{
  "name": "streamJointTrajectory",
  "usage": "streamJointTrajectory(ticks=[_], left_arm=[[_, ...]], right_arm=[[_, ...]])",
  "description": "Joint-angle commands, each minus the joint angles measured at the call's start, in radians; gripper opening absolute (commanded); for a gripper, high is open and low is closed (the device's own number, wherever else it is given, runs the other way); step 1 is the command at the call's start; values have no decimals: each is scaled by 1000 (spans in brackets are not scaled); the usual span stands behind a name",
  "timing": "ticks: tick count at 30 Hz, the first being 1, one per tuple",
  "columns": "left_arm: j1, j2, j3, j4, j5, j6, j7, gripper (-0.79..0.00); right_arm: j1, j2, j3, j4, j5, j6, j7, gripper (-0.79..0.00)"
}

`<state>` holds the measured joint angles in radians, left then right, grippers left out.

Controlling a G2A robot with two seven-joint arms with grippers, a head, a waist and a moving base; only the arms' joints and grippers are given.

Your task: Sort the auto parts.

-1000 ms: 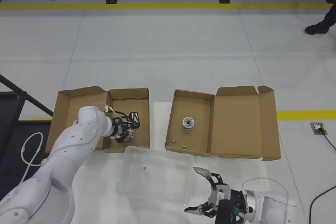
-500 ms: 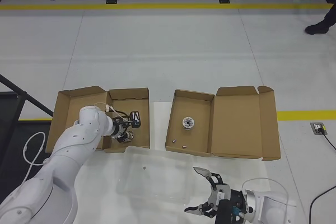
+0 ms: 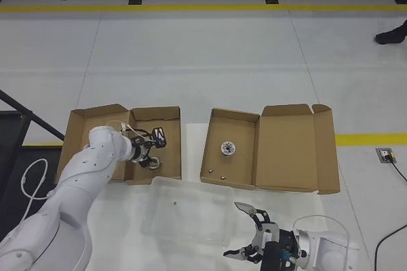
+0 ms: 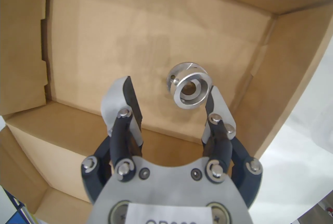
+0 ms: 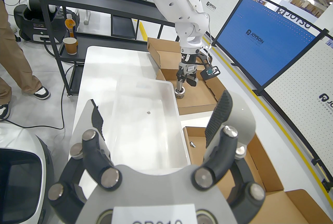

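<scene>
A silver metal ring (image 4: pixel 191 91) lies on the floor of the left cardboard box (image 4: pixel 130 27). My left gripper (image 4: pixel 171 100) hangs open well above it. From above, that gripper (image 3: pixel 149 152) is near the box's front right, with the ring (image 3: pixel 152 162) beside it. The right wrist view has the same gripper (image 5: pixel 186 80) above the ring (image 5: pixel 180 93). My right gripper (image 3: pixel 252 236) stands open and holds nothing at the table's front edge, beside the clear tray (image 3: pixel 190 223).
The clear tray (image 5: pixel 145 95) holds one tiny part (image 3: pixel 173 202). The right cardboard box (image 3: pixel 241 129) holds a round part (image 3: pixel 228 148) and two small bolts (image 3: pixel 210 171). A black shelf rack (image 5: pixel 78 4) stands beyond the table's left end.
My left gripper has drawn back a little toward the far left of its box, leaving the ring on the box floor. The right arm has kept still.
</scene>
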<state>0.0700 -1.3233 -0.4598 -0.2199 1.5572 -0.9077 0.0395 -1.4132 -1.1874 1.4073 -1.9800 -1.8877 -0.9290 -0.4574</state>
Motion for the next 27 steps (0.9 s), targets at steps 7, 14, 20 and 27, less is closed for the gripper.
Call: streamJointTrajectory(ticks=[7, 14, 20, 27], left_arm=[[-3, 19, -12, -12, 19, 6, 21, -163], [-17, 41, -39, -27, 12, 24, 66, -135], [-22, 77, -63, -76, 24, 16, 151, -95], [3, 148, -115, -184, 39, 2, 239, -68]], right_arm=[[0, 0, 0, 0, 0, 0, 0, 0], [0, 0, 0, 0, 0, 0, 0, 0], [0, 0, 0, 0, 0, 0, 0, 0], [0, 0, 0, 0, 0, 0, 0, 0]])
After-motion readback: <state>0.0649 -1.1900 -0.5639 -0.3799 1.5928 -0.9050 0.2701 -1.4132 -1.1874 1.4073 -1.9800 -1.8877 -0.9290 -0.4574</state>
